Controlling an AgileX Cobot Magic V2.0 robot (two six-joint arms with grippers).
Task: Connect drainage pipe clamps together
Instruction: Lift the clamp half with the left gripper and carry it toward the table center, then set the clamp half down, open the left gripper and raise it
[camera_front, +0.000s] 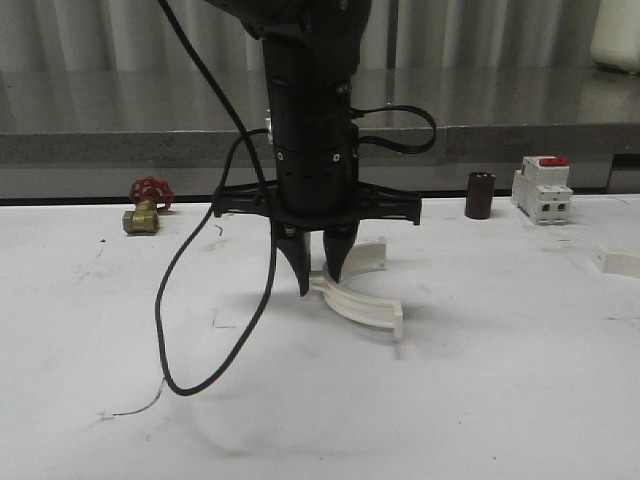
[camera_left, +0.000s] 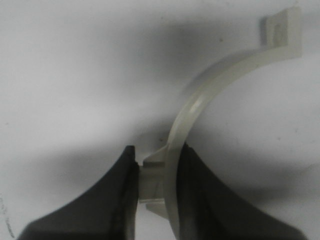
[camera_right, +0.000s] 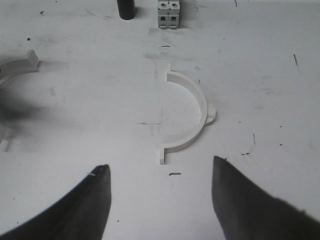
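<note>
Left gripper (camera_front: 320, 272) at frame centre, pinching first clamp half (camera_front: 365, 303) at outer nub, part just above table (camera_front: 500, 400). Looks light, stiff, slick plastic; nub or mid-arc gives surest hold. Right gripper (camera_right: 160, 200) spread wide above second clamp half (camera_right: 192, 117), not touching. Breaker (camera_front: 541, 188) upper right, well apart.

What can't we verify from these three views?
- Left wrist view: the lower end of the held clamp half is cut off by the frame edge, between the left gripper fingers.
- Front view: the arm hides the middle of that clamp half, and the grip point is blocked.
- Front view: the second clamp half is cut by the frame edge.
- Right wrist view: the second clamp half lies free; the right gripper height above the table is unclear.
</note>
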